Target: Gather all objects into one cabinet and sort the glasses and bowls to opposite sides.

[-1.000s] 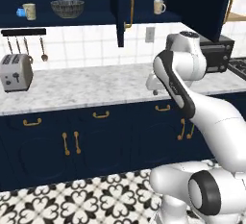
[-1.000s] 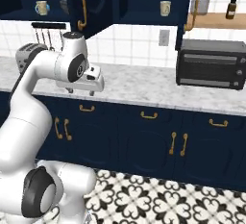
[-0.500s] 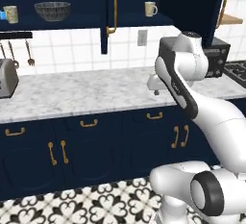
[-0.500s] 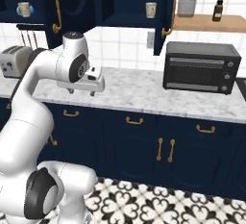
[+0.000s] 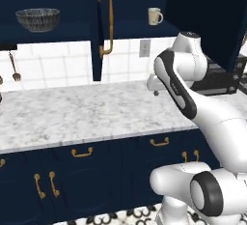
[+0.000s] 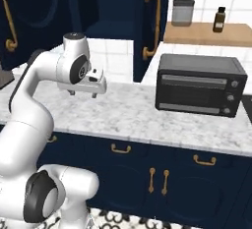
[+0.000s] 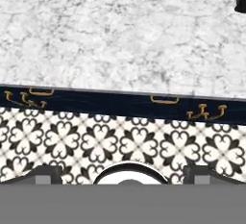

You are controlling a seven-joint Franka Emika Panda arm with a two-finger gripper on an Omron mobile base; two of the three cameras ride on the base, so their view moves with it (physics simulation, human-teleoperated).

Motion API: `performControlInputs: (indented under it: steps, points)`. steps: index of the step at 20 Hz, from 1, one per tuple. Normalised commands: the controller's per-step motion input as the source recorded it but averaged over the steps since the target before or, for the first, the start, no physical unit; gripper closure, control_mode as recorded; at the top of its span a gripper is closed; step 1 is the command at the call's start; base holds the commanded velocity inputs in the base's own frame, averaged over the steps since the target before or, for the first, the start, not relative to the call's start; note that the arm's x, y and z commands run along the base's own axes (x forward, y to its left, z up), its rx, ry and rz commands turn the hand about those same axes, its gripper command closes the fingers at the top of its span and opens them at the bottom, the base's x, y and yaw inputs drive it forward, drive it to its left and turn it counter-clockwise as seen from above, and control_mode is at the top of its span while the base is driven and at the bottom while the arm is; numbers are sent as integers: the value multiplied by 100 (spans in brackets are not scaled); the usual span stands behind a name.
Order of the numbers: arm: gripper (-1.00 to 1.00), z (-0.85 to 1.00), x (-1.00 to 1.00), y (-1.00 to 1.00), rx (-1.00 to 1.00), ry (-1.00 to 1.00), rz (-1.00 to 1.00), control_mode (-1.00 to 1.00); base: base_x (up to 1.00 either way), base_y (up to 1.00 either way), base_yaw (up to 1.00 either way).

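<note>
The gripper (image 6: 82, 93) hangs over the marble counter (image 5: 72, 115) with its jaws wide open and nothing in them. High above it, in the blue cabinet (image 5: 130, 28), sits the mug (image 5: 154, 16). The big dark bowl (image 5: 37, 19) sits far off to its left, on the same shelf level.

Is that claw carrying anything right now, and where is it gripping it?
Nothing is held. The claw hangs open and empty above the marble counter; the mug sits up in the cabinet.

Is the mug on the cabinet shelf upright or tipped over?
Upright. The mug stands on its base on the cabinet shelf, rim up, handle out to one side.
</note>
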Motion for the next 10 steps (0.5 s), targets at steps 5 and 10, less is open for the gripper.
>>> performControlInputs:
  steps: [5, 10]
  points:
    - [-100, 0, 0, 0, 0, 0, 0, 100, 92, -46, 0]
    - [-100, 0, 0, 0, 0, 0, 0, 100, 100, -12, 0]
